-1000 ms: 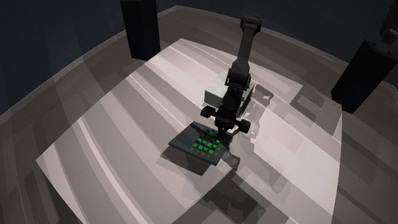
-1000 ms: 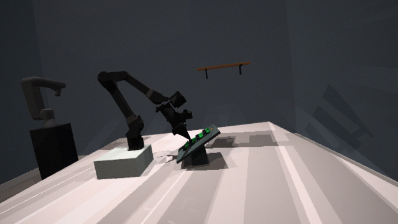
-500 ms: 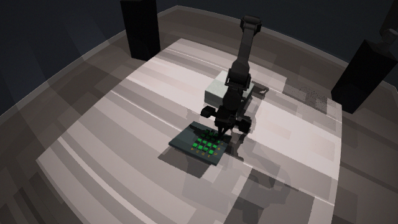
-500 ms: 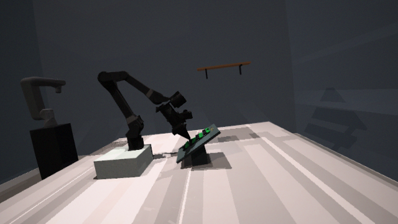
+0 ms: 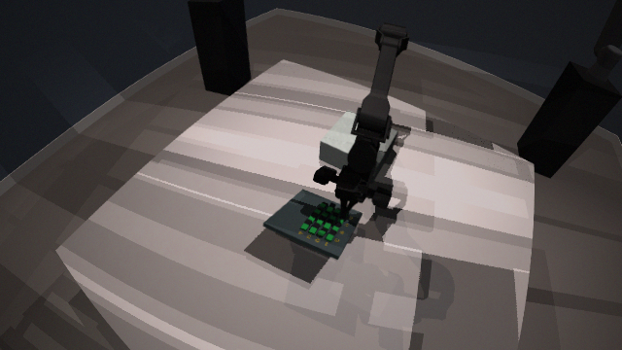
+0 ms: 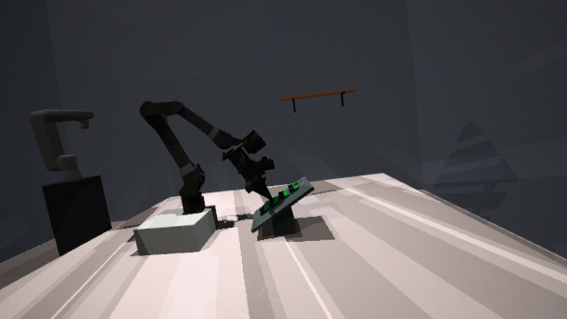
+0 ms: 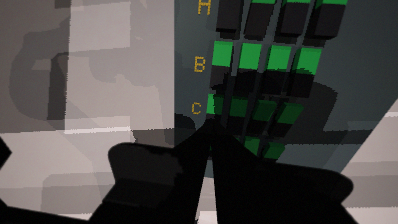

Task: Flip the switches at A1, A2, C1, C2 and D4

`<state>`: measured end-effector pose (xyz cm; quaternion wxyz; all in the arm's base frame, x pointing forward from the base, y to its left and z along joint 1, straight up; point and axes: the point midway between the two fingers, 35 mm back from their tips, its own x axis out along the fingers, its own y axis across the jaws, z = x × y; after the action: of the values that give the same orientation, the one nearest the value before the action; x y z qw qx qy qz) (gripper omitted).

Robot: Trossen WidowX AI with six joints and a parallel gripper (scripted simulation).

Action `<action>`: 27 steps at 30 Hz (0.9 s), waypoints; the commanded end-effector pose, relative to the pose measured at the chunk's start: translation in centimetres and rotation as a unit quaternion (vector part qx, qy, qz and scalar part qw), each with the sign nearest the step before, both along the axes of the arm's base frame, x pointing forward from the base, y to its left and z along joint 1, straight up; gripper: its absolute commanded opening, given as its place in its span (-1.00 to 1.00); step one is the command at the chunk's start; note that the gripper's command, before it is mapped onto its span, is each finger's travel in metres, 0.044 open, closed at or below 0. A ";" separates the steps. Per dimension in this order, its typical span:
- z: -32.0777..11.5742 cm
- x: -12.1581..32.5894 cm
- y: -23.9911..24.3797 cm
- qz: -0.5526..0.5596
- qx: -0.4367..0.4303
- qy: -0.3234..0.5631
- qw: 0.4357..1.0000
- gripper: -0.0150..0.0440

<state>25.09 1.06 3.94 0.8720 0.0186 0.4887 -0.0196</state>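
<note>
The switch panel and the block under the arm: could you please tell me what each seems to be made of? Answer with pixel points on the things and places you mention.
The switch panel (image 5: 287,214) (image 6: 306,189) looks like matte painted metal or plastic, being flat grey with thin edges. The block (image 5: 335,141) (image 6: 168,239) could be stone or concrete, being pale, faintly mottled and dull.

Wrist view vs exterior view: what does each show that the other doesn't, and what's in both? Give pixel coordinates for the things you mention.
Wrist only: printed row letters B and C, legible, beside the switches (image 7: 250,56) (image 6: 286,193).
Exterior only: the arm's pale base block (image 6: 168,239), an orange wall shelf (image 6: 319,94), and the panel's dark support (image 6: 284,223).
Both: the tilted panel (image 7: 187,75) (image 6: 306,190), its green-marked switches, and the closed gripper (image 7: 212,124) (image 6: 271,199) at the panel.
</note>
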 end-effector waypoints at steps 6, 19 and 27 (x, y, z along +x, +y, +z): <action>-0.1 0.1 0.0 0.002 -0.002 0.000 1.000 -0.49; -0.3 0.1 0.0 0.002 -0.002 0.000 1.000 -0.49; -0.4 0.2 0.0 0.002 -0.002 0.000 1.000 -0.49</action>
<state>25.27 1.04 3.63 0.8721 0.0186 0.4886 -0.0200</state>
